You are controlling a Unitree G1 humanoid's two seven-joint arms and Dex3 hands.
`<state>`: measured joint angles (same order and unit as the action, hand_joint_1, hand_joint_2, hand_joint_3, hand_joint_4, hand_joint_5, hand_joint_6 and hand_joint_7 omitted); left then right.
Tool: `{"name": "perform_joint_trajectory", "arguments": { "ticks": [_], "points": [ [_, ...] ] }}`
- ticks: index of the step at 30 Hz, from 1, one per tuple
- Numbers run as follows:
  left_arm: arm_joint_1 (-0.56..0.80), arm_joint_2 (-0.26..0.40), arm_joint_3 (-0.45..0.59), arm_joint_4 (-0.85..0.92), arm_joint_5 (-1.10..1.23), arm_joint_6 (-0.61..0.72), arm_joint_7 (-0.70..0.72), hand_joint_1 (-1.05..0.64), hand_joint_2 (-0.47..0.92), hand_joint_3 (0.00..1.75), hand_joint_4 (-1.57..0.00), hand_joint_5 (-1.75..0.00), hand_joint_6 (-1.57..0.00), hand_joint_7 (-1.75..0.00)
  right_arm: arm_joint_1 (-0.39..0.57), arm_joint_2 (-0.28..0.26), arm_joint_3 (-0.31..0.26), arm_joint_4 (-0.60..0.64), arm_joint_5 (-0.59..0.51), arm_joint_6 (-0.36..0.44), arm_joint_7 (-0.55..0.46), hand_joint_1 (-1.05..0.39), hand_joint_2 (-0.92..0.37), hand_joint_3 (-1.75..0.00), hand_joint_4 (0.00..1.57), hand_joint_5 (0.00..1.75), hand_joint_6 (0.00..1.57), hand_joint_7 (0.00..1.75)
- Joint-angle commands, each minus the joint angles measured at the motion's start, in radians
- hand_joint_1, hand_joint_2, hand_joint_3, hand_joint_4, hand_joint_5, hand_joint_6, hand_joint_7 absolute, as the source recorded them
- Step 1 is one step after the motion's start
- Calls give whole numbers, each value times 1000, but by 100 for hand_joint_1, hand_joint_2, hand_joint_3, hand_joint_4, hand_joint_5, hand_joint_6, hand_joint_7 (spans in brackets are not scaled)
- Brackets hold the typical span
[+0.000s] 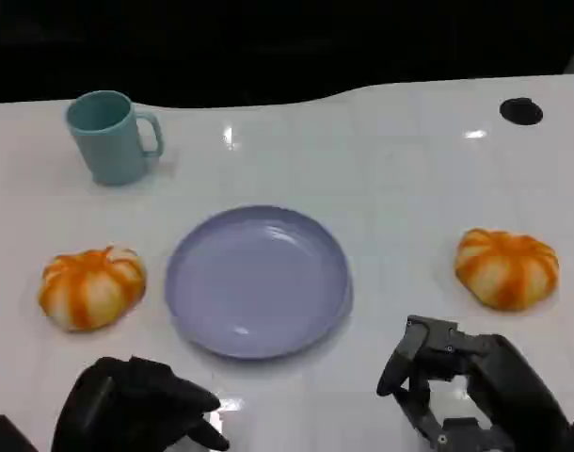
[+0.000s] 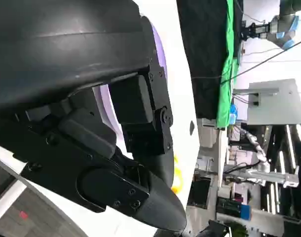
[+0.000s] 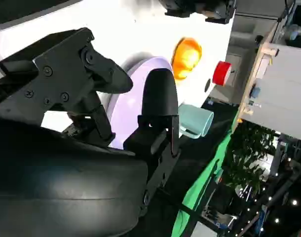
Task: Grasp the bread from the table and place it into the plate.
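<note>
both my hands are empty, right hand with fingers apart near the bread on the table's right, likely my pick, left hand loosely curled near the other bread, purple plate empty between them, teal mug far back

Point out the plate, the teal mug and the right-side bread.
plate (image 1: pixel 188 282), head view, bare left rim.
teal mug (image 1: pixel 106 141), head view, middle of the body.
right-side bread (image 1: pixel 506 267), head view, centre of the top.
</note>
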<state>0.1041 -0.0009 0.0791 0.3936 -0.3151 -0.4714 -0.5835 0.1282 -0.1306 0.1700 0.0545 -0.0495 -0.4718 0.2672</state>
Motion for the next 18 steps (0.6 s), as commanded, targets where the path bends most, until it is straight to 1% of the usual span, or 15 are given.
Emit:
{"name": "perform_joint_trajectory", "arguments": {
  "ticks": [1,14,18],
  "points": [
    [2,13,5,-5,6,-3,11,-105,82,0,-157,-33,-157,-7,1,-12,-5,-7,-6,1,-3,-5,-56,-105,79,175,71,132],
    [1,15,5,-5,9,-4,13,-105,82,0,-157,-33,-157,-7,-5,-10,-5,4,-10,-16,-7,-5,-55,-105,81,175,70,131],
    [1,15,5,-7,7,0,12,-105,82,0,-157,-33,-157,-7,-5,-13,-5,-1,-10,-7,-4,-5,-55,-105,81,175,70,131]
  ]
}}
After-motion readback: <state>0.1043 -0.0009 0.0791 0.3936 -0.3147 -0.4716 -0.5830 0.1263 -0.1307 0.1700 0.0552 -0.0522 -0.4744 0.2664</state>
